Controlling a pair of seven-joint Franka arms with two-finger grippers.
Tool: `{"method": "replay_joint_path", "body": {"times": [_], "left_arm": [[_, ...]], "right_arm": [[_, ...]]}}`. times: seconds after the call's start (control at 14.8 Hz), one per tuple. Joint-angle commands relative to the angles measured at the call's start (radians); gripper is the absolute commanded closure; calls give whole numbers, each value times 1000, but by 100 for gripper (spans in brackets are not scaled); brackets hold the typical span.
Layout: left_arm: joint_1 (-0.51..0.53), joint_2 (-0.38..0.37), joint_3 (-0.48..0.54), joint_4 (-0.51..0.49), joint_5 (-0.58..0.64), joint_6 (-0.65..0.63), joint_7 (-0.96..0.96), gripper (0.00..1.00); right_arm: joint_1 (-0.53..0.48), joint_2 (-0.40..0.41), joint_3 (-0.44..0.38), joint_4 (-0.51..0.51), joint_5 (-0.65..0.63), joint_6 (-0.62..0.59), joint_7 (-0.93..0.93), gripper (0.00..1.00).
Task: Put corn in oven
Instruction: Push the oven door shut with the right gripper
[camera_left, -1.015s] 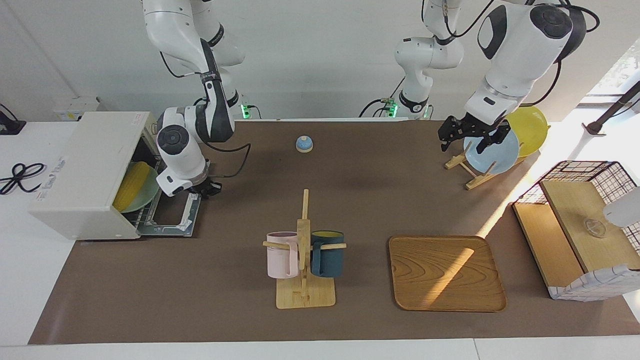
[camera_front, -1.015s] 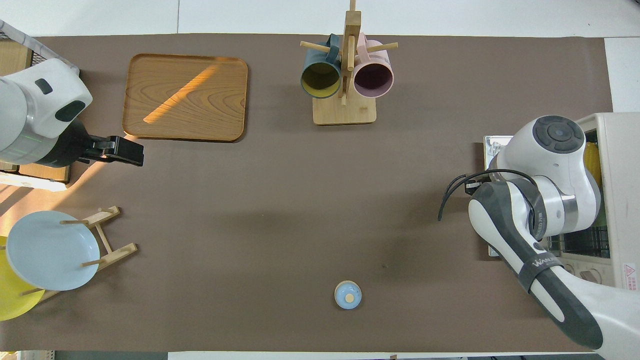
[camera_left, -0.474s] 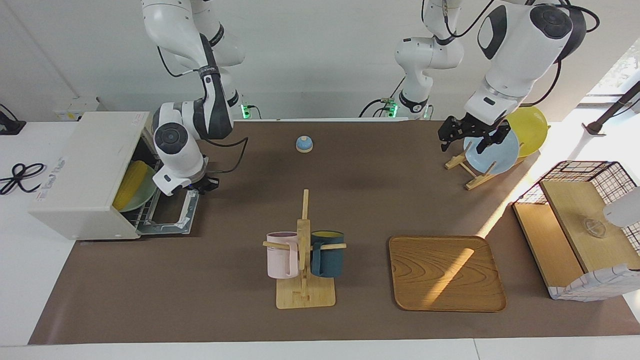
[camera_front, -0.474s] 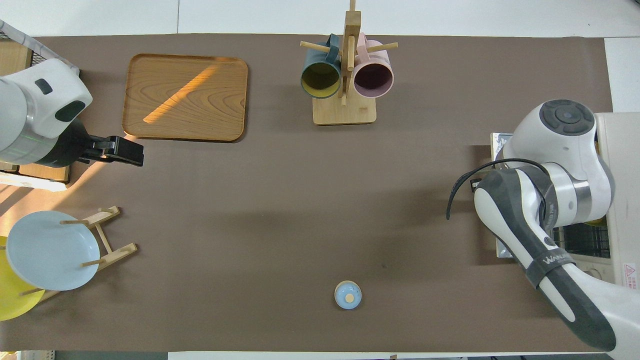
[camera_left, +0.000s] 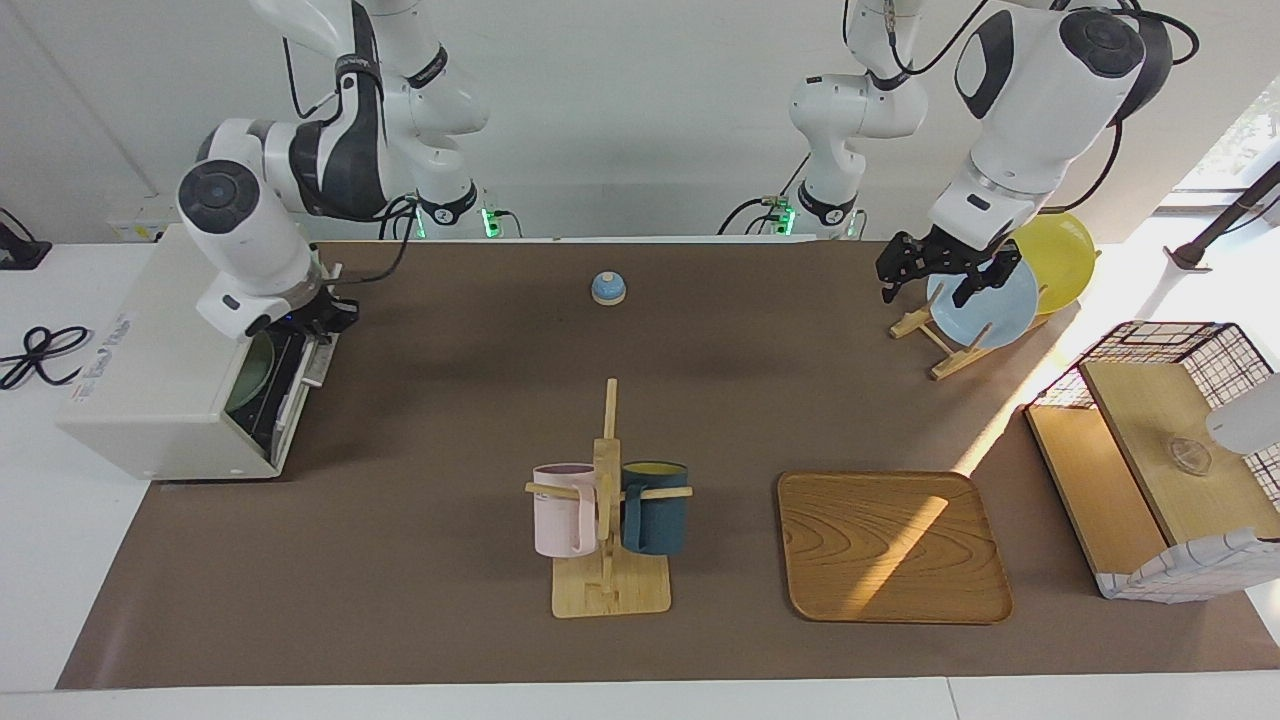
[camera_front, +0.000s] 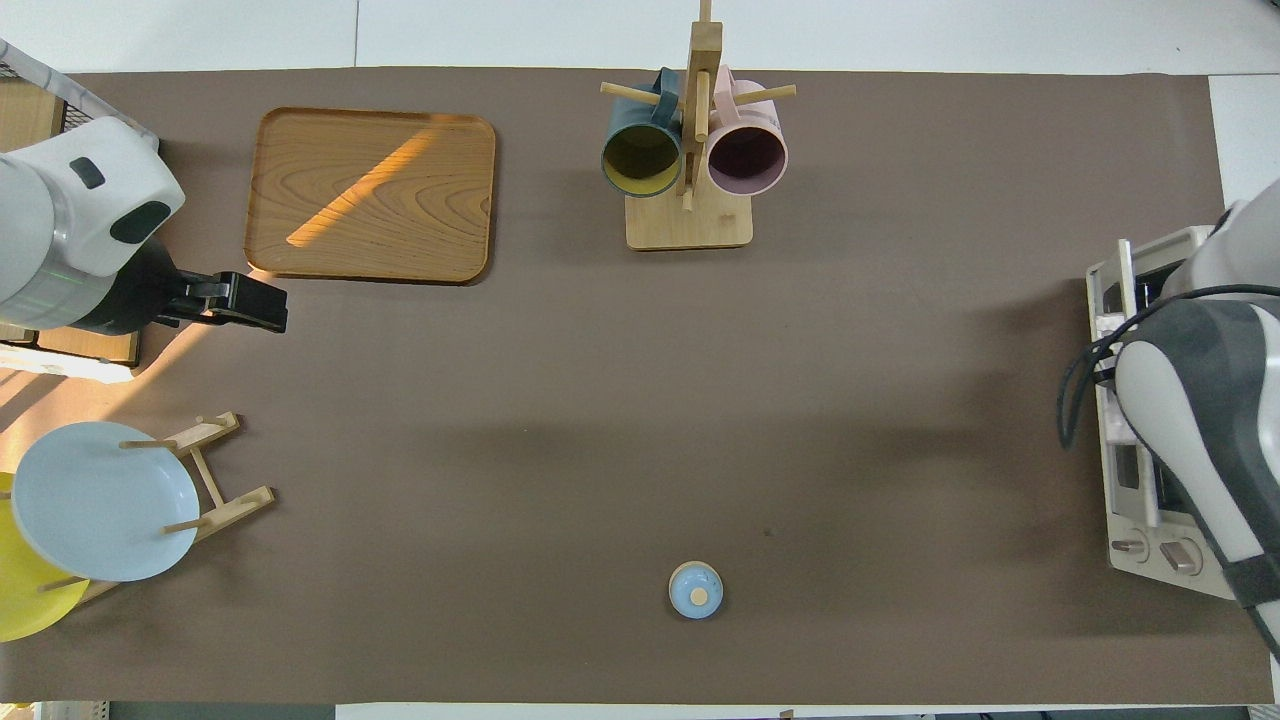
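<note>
The off-white oven (camera_left: 150, 350) stands at the right arm's end of the table and also shows in the overhead view (camera_front: 1150, 560). Its dark glass door (camera_left: 290, 385) is tilted up almost upright, with a narrow gap left. Through the gap I see the edge of a pale green plate (camera_left: 248, 375). The corn is hidden. My right gripper (camera_left: 318, 316) is at the door's top edge. My left gripper (camera_left: 930, 285) hangs open and empty between the plate rack and the wooden tray and also shows in the overhead view (camera_front: 262, 310).
A mug rack (camera_left: 608, 500) with a pink and a dark blue mug stands mid-table. A wooden tray (camera_left: 890, 545) lies beside it. A small blue bell (camera_left: 608, 288) sits near the robots. A light blue plate (camera_left: 990, 310), a yellow plate (camera_left: 1060, 260) and a wire-and-wood basket (camera_left: 1160, 450) are at the left arm's end.
The right gripper has swung the oven door up from lying flat to almost shut. The corn and plate inside have gone mostly out of sight. The left arm has not moved.
</note>
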Motion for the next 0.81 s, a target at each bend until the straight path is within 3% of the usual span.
{"method": "replay_joint_path", "body": {"times": [0.0,0.27,0.47,0.61,0.74], "left_arm": [[8,-11,-1,-2,-11,-1,8,0],[8,-11,-1,-2,-11,-1,8,0],[8,-11,-1,-2,-12,-1,8,0],[8,-11,-1,-2,-12,-1,8,0],[8,-11,-1,-2,-12,-1,8,0]], "right_arm": [[-54,25,-11,-29,-51,19,-65,100],[-57,-3,-17,-8,-51,-13,-81,100],[-51,-3,-10,122,-36,-137,-81,100],[-43,-4,-4,233,-13,-226,-81,71],[-43,-9,3,316,40,-284,-79,53]]}}
